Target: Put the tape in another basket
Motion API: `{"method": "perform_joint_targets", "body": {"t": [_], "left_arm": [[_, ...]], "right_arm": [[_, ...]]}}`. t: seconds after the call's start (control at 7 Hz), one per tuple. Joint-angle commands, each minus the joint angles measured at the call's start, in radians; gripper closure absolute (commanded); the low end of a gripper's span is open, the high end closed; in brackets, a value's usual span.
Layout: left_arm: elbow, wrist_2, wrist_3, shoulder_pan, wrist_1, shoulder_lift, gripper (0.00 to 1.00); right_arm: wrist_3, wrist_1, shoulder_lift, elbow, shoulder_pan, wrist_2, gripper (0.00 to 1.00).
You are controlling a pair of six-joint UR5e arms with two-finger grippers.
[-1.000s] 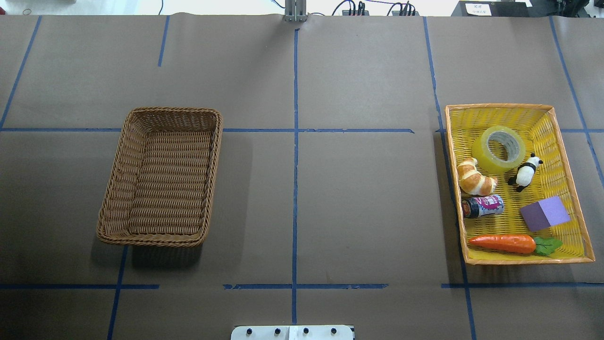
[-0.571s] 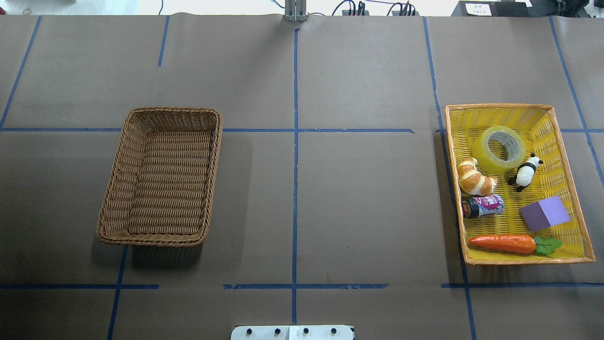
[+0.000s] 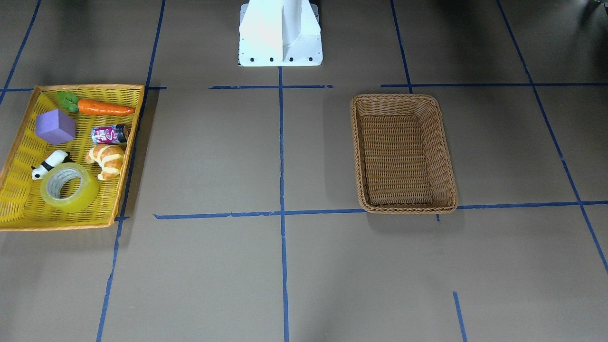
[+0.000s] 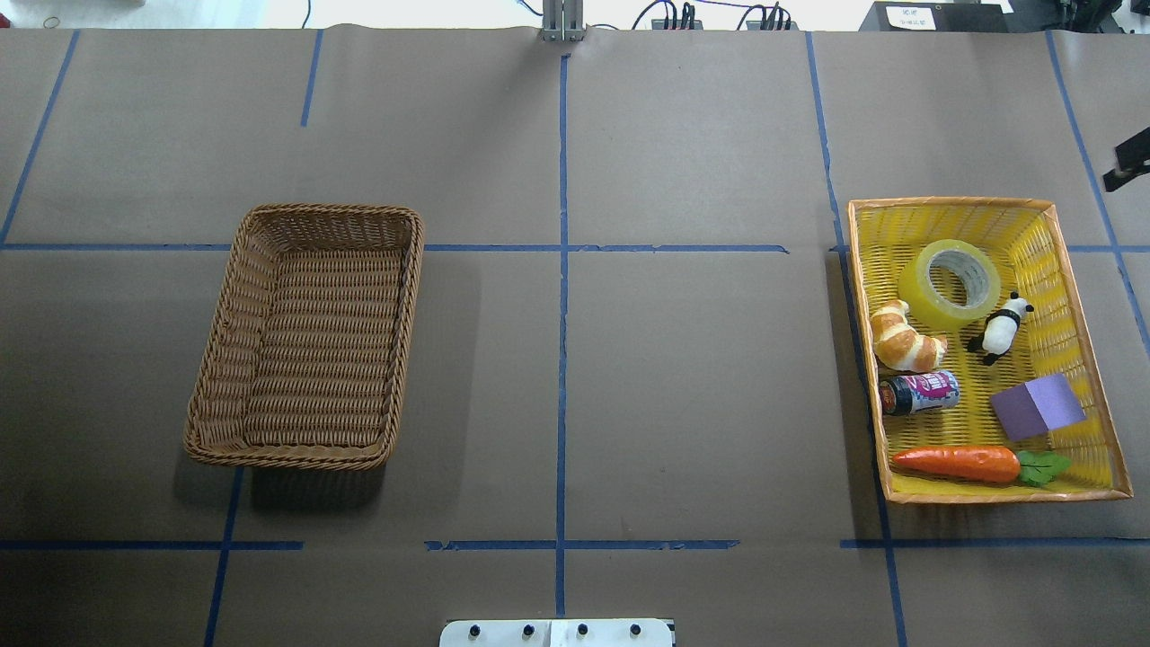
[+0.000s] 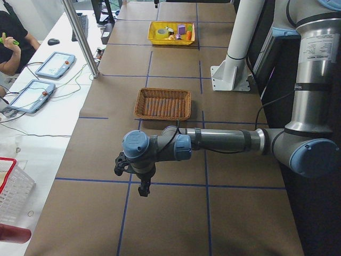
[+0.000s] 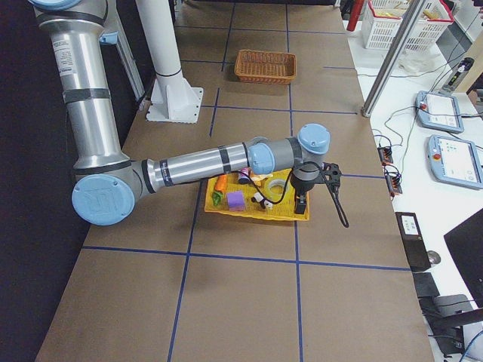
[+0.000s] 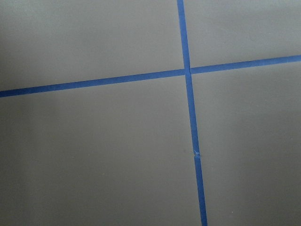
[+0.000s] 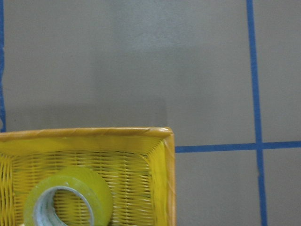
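The tape [image 4: 950, 283], a yellow-green roll with a grey-white core, lies flat in the far part of the yellow tray [image 4: 1074, 270]. It also shows in the front view [image 3: 70, 186] and at the bottom left of the right wrist view [image 8: 70, 197]. The brown wicker basket [image 4: 319, 341] stands on the table's left half, with nothing in it [image 3: 401, 156]. My right gripper [image 6: 343, 220] hangs past the tray's far outer corner, above the table. I cannot tell if it is open. My left gripper [image 5: 144, 190] hangs over bare table far from the basket. Its state cannot be told.
The tray also holds a croissant [image 4: 903, 340], a panda figure [image 4: 999, 328], a can [image 4: 918, 393], a purple block [image 4: 1038, 406] and a carrot [image 4: 959, 463]. The white robot base [image 3: 280, 33] stands at the table's near-middle edge. Blue tape lines cross the brown table.
A dark part of the right arm's end has come in at the overhead view's right edge, beyond the tray. The tape, the basket and the tray's items have not moved.
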Motion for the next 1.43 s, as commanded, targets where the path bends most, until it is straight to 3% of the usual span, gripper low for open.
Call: {"method": "perform_joint_targets", "body": {"t": [0.0, 0.57, 1.29], "left_arm": [[0.001, 0.0, 0.001, 0.0, 0.0, 0.003, 0.0], [0.006, 0.0, 0.001, 0.0, 0.0, 0.004, 0.0], [0.0, -0.003, 0.001, 0.0, 0.0, 0.004, 0.0]], "right_arm": [[0.187, 0.164, -0.006, -0.025, -0.106, -0.039, 0.0], [0.186, 0.164, 0.005, -0.031, -0.246, -0.15, 0.0], [0.181, 0.173, 0.025, -0.131, -0.318, -0.156, 0.0]]}}
